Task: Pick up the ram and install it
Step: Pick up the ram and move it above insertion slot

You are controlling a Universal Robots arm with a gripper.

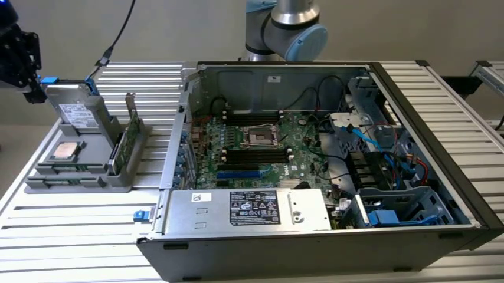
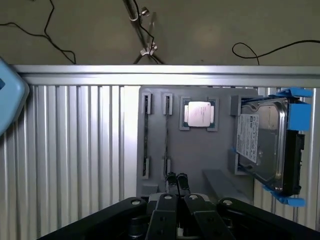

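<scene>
- green ram (image 1: pixel 130 132) stands on its long edge in a slot of the grey tray (image 1: pixel 47 183), on the worktop (image 1: pixel 79 236) at the exterior view's left, well apart from the open case (image 1: pixel 441 138).
- in the wrist view the ram (image 2: pixel 166 131) reads as a thin edge-on line, with the cpu (image 2: pixel 199 114) and then the drive (image 2: pixel 265 145) further along the tray.
- claw (image 2: pixel 177 179) hangs over the end of the tray nearest it, its two tips pressed nearly together and pinching nothing.
- key relation: the ram's long axis runs straight away from the tips, toward the worktop's far rail, so the stick lies ahead of the claw and lengthwise to it.
- the tips sit a little off the slot's line, toward the cpu side, near it but not over it.
- judged from this, the ram is not yet picked up.
</scene>
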